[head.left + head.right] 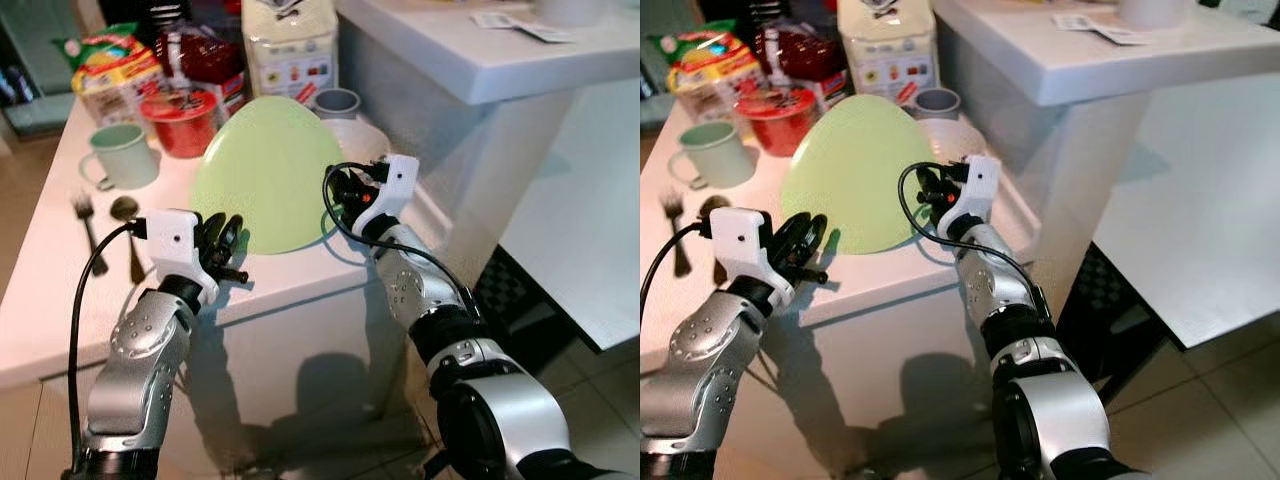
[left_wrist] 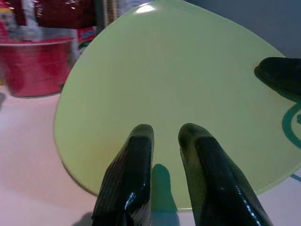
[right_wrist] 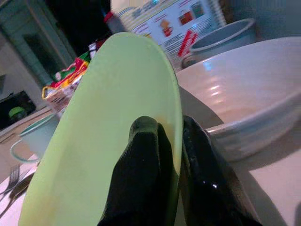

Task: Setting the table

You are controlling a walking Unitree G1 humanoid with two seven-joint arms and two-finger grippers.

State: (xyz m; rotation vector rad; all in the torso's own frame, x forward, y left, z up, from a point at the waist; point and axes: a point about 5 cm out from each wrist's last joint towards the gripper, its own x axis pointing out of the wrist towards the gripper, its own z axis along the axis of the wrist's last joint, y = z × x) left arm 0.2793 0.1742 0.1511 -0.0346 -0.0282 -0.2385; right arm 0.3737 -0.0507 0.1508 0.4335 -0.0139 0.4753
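My right tool [image 3: 169, 155] pinching the rim of the tilted pale green round plate [image 3: 99, 155], one black finger [image 3: 141, 179] on each face, wide white ribbed bowl [image 3: 244, 99] just behind on my worktop [image 3: 275, 188], grey cup [image 3: 225, 40] beyond it, mint green mug [image 3: 35, 139] past the plate.

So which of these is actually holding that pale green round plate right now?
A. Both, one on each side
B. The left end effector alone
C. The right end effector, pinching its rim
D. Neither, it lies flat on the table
C: the right end effector has its two black fingers closed over the rim of the pale green round plate, which is tilted up, while the left end effector sits just short of its near edge.
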